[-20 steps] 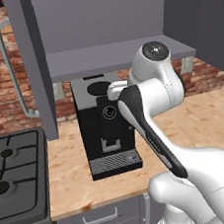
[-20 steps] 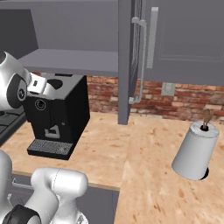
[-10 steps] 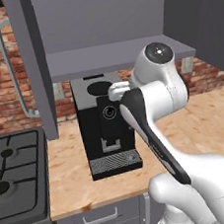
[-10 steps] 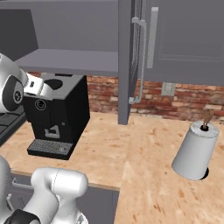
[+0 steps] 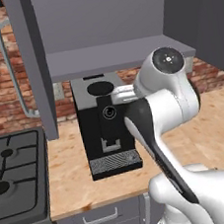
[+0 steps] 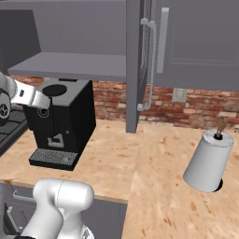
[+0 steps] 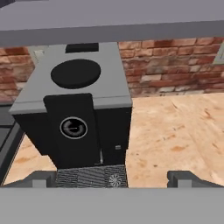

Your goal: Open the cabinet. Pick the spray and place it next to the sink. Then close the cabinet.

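Note:
The cabinet (image 5: 107,20) stands open, its grey shelf (image 5: 119,54) bare where I can see it. Its left door (image 5: 29,69) is swung out with a long silver handle (image 5: 10,71). In the right base view the right door (image 6: 133,65) shows edge-on with its handle (image 6: 149,60). My gripper (image 7: 113,180) is open with nothing between its fingertips (image 7: 43,179). It hangs in front of the cabinet and looks down at the black coffee machine (image 7: 78,118). The spray and the sink are out of view.
The coffee machine (image 5: 106,127) stands on the wooden counter (image 6: 140,163) under the cabinet. A stove (image 5: 14,170) lies to its left. A paper towel roll (image 6: 209,161) stands on the right. Another shut grey cupboard (image 6: 200,42) hangs right of the open door.
The arm has shifted slightly, and the hand has drawn back a little towards the robot's side. The jaws stay open. Nothing else has moved.

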